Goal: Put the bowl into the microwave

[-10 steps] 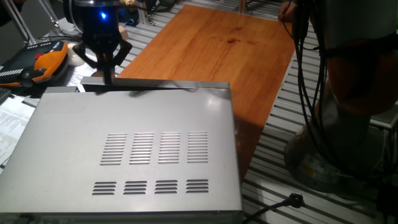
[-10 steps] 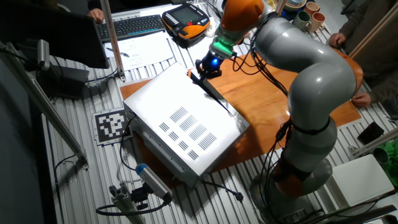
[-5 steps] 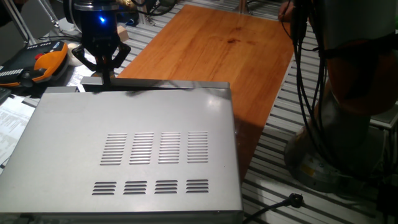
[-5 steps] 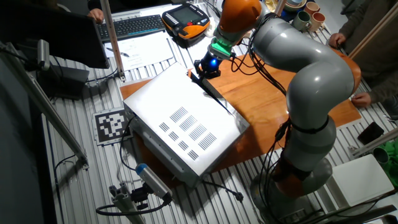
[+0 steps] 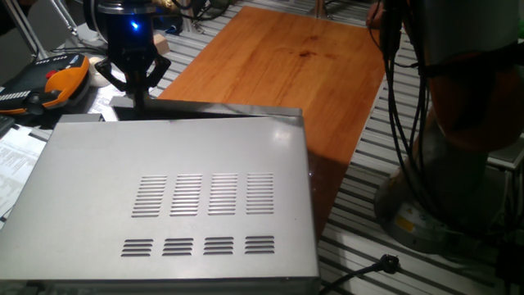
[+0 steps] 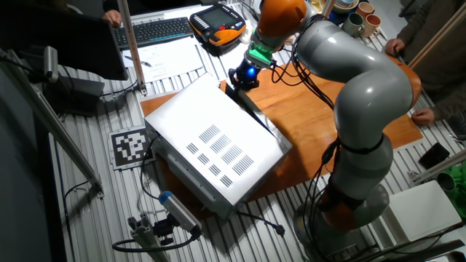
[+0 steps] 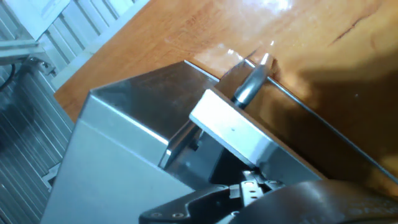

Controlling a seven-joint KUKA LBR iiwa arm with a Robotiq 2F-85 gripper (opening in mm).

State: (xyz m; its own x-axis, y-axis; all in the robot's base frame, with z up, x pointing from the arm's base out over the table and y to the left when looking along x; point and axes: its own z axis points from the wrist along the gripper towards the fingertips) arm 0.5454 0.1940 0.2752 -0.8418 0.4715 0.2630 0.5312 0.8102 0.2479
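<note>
Microwave [image 5: 176, 205]: silver-grey box on the wooden table [image 5: 286, 57], flat top up, two rows of four vent-slot groups showing. Door [image 7: 233, 134] stood slightly ajar in the hand view, its bar handle [image 7: 252, 84] lying over the wood. Bowl: not seen in any view. Claw [image 5: 137, 86]: at the microwave's far edge by the door, blue light lit above it; clenched. Arm [image 6: 349, 80]: grey with orange joints, arched over the table.

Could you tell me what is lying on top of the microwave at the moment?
Nothing lies on the microwave's top, only vent slots. The gripper hangs at its far edge. Its inside is hidden.
</note>
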